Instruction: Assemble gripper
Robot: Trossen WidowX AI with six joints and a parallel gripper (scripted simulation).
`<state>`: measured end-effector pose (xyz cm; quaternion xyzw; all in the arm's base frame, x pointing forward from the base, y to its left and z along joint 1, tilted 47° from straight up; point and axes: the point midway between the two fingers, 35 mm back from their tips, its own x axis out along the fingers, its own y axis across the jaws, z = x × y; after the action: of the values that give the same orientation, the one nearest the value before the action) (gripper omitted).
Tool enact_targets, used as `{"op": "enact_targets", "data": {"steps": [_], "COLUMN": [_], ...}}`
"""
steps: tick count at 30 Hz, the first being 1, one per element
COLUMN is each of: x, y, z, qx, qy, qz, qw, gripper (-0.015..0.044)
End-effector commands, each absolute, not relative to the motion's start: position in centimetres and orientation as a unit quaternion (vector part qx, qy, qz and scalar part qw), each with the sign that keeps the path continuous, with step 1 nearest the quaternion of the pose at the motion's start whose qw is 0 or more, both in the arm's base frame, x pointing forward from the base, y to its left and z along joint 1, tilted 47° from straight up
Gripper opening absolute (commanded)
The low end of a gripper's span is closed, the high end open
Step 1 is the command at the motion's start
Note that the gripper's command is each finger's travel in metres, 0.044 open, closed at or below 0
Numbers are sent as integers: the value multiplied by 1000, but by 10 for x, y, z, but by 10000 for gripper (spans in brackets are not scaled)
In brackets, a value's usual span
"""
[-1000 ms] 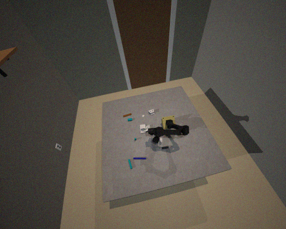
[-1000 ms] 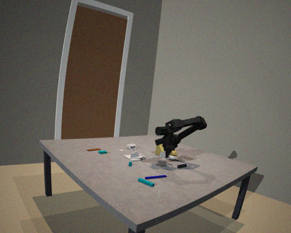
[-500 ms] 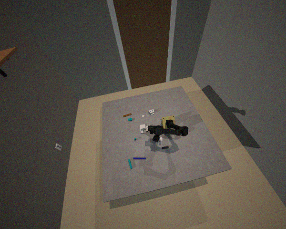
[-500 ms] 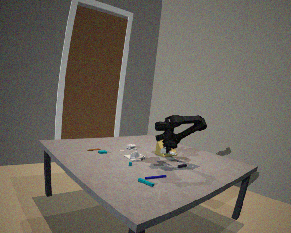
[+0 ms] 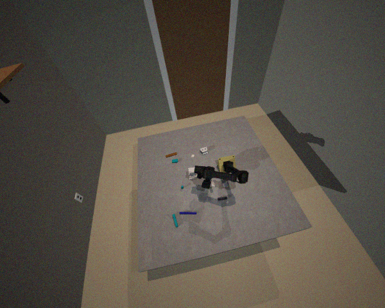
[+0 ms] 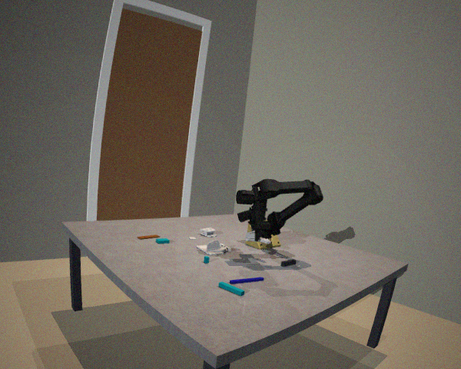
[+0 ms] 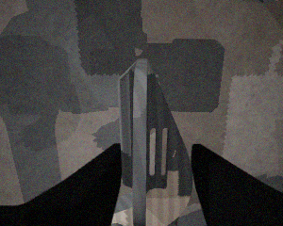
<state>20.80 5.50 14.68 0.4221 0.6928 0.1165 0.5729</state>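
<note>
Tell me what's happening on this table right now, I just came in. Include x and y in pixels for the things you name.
A black robot arm (image 5: 221,174) (image 6: 288,186) has its end effector (image 7: 157,152) closed on a pale, flat-sided part (image 7: 140,127), held above the table (image 5: 166,245) (image 6: 175,301). Another white assembly (image 5: 191,177) (image 6: 213,248) sits nearby, and its housing isn't closed up yet, as far as I can tell. Blue, teal and orange pieces lie around.

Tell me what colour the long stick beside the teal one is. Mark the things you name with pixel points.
Blue (image 5: 187,213) (image 6: 247,280), clearest in the exterior view.

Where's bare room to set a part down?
Looks free: the strip between the blue bar and the tabletop's lower edge in the top view; also beyond the orange bar. Crowded: white plate to yellow mount, beneath the arm.
</note>
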Motion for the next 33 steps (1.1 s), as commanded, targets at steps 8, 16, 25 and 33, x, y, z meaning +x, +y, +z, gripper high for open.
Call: {"op": "enact_targets", "data": {"steps": [8, 16, 25, 33], "x": [230, 244, 258, 268], "y": [35, 21, 3, -13], "z": [133, 121, 105, 89], "qx": [398, 381, 362, 345], "qy": [686, 682, 677, 672], "qz": [138, 156, 176, 194], "qw": [593, 605, 616, 626], "gripper": [134, 134, 134, 134]}}
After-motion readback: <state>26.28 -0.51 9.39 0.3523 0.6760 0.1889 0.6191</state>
